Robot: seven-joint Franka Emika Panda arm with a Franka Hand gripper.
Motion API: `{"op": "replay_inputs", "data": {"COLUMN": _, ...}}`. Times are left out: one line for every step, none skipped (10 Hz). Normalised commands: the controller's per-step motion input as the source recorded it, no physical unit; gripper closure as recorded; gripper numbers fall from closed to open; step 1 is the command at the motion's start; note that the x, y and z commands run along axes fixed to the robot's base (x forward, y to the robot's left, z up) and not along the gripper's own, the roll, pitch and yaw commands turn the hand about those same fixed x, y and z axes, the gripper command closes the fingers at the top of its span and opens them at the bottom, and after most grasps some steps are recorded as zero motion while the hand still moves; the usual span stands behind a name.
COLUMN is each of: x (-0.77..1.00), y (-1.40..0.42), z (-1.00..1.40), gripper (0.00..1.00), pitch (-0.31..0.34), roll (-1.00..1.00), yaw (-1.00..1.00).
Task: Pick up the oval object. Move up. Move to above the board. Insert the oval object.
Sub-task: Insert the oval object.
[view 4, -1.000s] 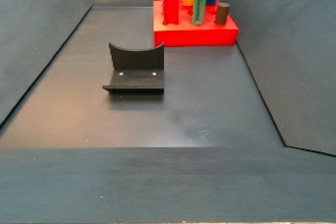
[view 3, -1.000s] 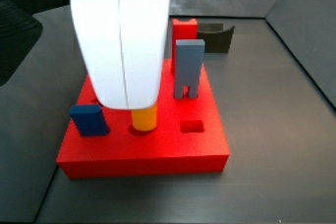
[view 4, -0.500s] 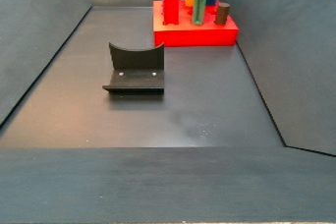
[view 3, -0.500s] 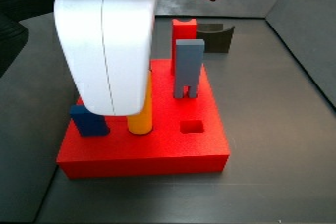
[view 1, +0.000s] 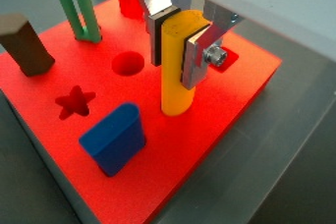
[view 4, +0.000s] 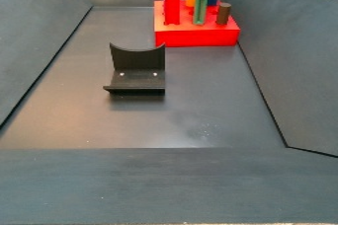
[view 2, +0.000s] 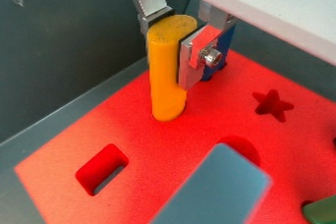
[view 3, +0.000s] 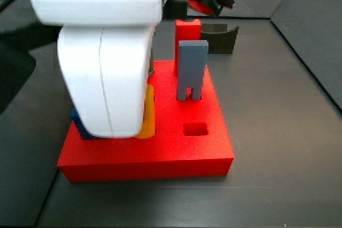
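The tall, slim orange-yellow oval object (view 1: 182, 63) stands upright with its lower end sunk in a hole of the large flat red board (view 1: 210, 135), near one edge of the block. The gripper (view 1: 183, 39) sits around the peg's upper part: in both wrist views the two flat silver fingers (view 1: 159, 12) flank the rounded top, one plate on each side. In a wrist view (view 2: 170, 63) the near finger (view 2: 203, 49) with its dark pad lies against the peg's side, and the far plate stands just beside the opposite side. The pads press the peg.

On the board's top, a wrist view shows a round hole (view 1: 128, 64) and a star-shaped cut-out (view 1: 75, 100) near the peg, a blue block (view 1: 113, 139) standing in front of it, a short brown cylinder (view 1: 26, 45) towards one corner, and a green peg (view 1: 77, 8) further back. Another wrist view shows a rectangular slot (view 2: 101, 167) and a grey-blue slab (view 2: 226, 187) close to the camera.

In a side view the white arm body (view 3: 100, 57) hides most of the peg, leaving only a thin orange strip (view 3: 148, 117) at its edge; the grey-blue slab (view 3: 193, 70) stands upright beside it. In a side view from afar, the board (view 4: 199, 34) lies at the far end of the dark floor, with the dark L-shaped fixture (view 4: 134, 69) well apart from it.
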Motion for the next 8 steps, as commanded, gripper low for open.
{"op": "replay_inputs", "data": {"x": -0.07, "y": -0.23, "z": -0.41, "gripper": 1.00, "pitch": -0.086, "roll": 0.14, "yaw": -0.11}}
{"op": "replay_inputs", "data": {"x": -0.04, "y": -0.20, "z": -0.41, "gripper": 1.00, "pitch": -0.084, "roll": 0.14, "yaw": -0.09}}
{"op": "replay_inputs", "data": {"x": 0.00, "y": -0.12, "z": -0.31, "gripper": 1.00, "pitch": -0.086, "roll": 0.09, "yaw": -0.07}}
{"op": "replay_inputs", "data": {"x": 0.05, "y": -0.06, "z": -0.22, "gripper": 1.00, "pitch": 0.000, "roll": 0.11, "yaw": -0.09}}
{"op": "replay_inputs", "data": {"x": 0.00, "y": -0.01, "z": -0.22, "gripper": 1.00, "pitch": 0.000, "roll": 0.07, "yaw": -0.05}}
{"op": "replay_inputs", "data": {"x": 0.00, "y": 0.00, "z": -0.08, "gripper": 1.00, "pitch": -0.113, "roll": 0.00, "yaw": 0.00}}
{"op": "replay_inputs", "data": {"x": -0.02, "y": 0.00, "z": -0.05, "gripper": 1.00, "pitch": -0.106, "roll": 0.00, "yaw": 0.00}}
{"op": "replay_inputs", "data": {"x": 0.00, "y": 0.00, "z": 0.00, "gripper": 1.00, "pitch": 0.000, "roll": 0.00, "yaw": 0.00}}
